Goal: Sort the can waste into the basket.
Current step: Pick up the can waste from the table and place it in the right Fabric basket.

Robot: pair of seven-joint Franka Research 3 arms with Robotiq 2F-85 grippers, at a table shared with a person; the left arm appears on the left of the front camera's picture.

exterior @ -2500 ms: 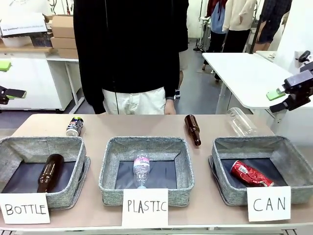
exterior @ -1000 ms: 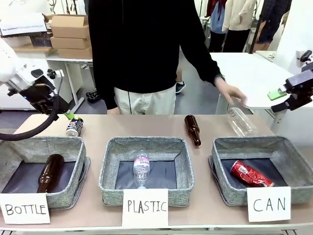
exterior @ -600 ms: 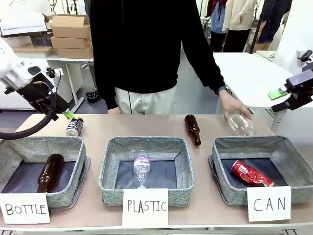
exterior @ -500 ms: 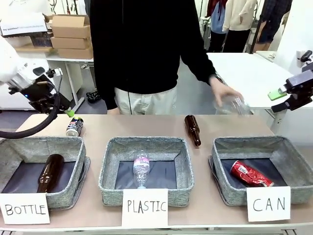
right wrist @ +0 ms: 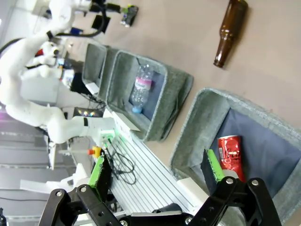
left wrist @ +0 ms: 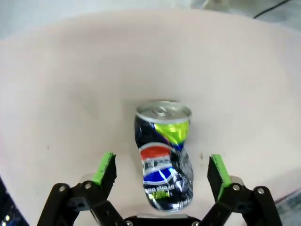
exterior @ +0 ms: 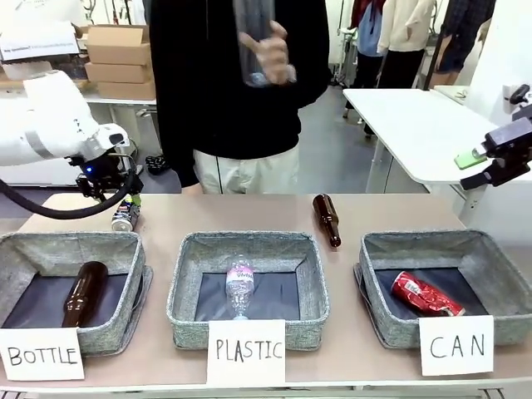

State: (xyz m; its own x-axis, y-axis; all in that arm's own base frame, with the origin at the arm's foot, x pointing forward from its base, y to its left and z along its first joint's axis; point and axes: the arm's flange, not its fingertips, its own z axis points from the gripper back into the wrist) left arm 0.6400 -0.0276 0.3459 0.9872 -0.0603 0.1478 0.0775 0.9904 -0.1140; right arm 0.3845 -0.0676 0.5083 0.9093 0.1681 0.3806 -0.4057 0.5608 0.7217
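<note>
With the red can point(exterior: 426, 295) already lying in the basket point(exterior: 499, 258) below the open right gripper point(right wrist: 156, 165), the black can point(left wrist: 163, 141) is being picked: it lies untouched between the left gripper's point(left wrist: 161, 164) spread fingers, which should next lower and close.

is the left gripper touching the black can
Apart. The left wrist view shows bare table between the black can and each pad of the open left gripper.

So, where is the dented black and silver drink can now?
In the front view, the dented black and silver drink can lies on the table's left side, just behind the grey woven basket labelled BOTTLE, directly below the open left pincer.
</note>
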